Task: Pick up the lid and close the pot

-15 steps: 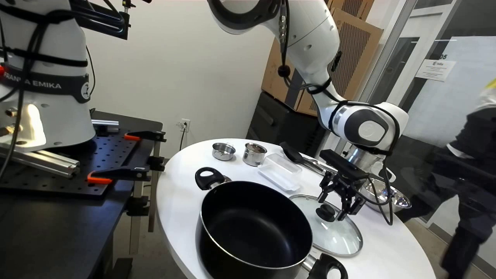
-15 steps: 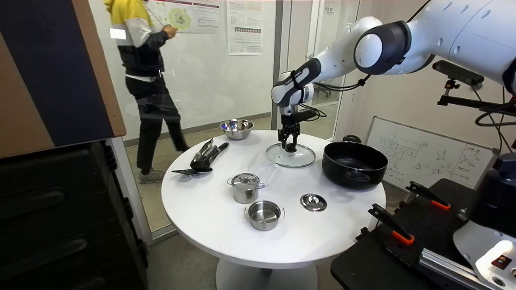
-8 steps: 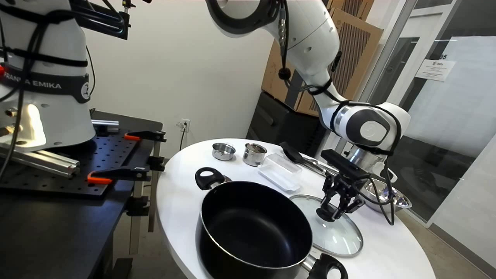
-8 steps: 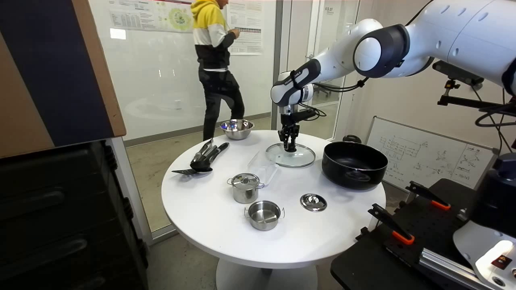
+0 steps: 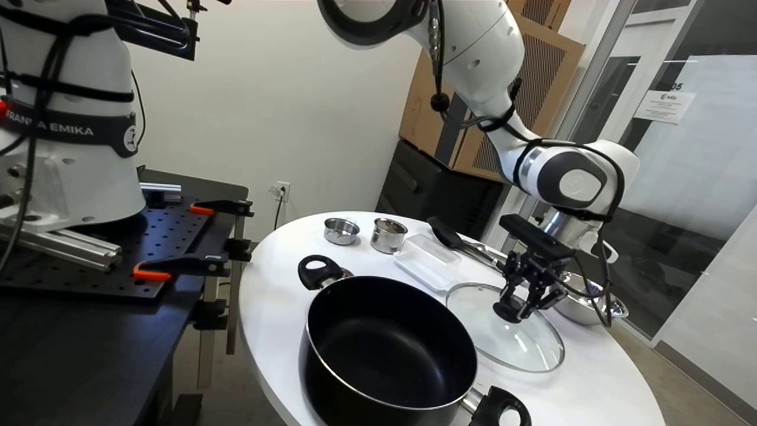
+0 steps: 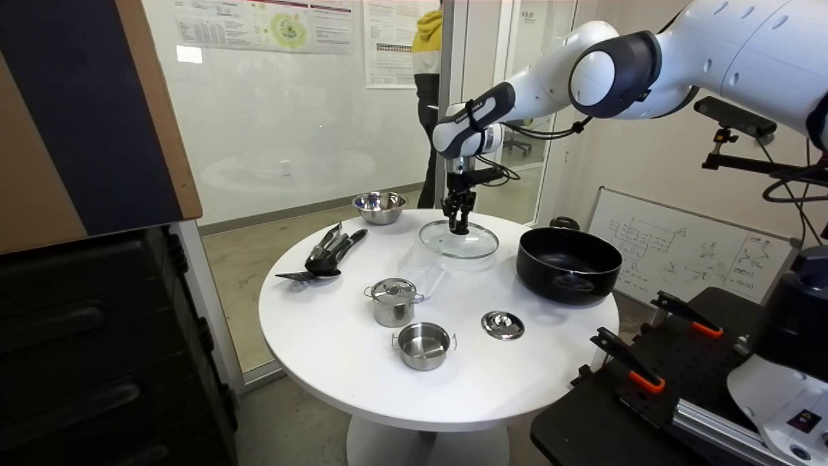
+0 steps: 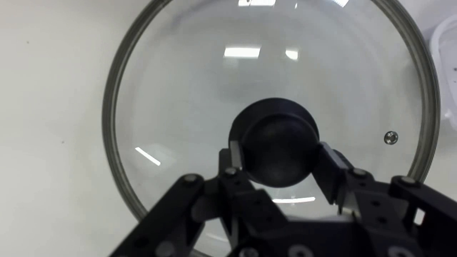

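Gripping the lid (image 6: pixel 459 244) by its knob (image 7: pixel 275 137), our hand (image 7: pixel 281 155) is closed to that width; we likely hold it centrally so it hangs level, seemingly just off the tabletop (image 6: pixel 485 378), near the pot (image 6: pixel 548 278).

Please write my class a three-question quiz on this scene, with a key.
1. True or false: the gripper holds the glass lid by its knob.
2. Choose one: the black pot is (a) covered, (b) uncovered, (c) upside down.
3. Fill in: in an exterior view, near the small open steel pot, lies a loose ____.

Key: 1 true; 2 b; 3 steel lid.
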Robot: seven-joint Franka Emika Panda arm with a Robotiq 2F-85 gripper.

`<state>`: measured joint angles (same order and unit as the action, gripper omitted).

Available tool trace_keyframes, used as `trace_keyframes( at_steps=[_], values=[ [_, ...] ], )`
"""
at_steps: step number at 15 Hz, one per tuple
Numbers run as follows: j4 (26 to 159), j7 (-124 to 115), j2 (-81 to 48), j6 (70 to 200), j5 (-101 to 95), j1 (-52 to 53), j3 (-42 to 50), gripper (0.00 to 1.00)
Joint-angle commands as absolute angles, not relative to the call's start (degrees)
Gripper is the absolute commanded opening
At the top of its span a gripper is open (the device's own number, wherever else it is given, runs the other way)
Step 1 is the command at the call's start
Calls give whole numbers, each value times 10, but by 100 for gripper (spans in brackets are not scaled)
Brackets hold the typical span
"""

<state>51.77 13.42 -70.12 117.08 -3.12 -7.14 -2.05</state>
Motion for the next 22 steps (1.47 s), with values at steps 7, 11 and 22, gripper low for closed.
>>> trace_keyframes(
  at_steps=[7, 11, 22],
  values=[
    [631, 186, -527, 1175, -33, -94, -40, 25],
    [736, 247, -445, 1168, -48, -103, -16, 25],
    [1030, 357, -301, 1274, -166, -102, 12, 25]
  ],
)
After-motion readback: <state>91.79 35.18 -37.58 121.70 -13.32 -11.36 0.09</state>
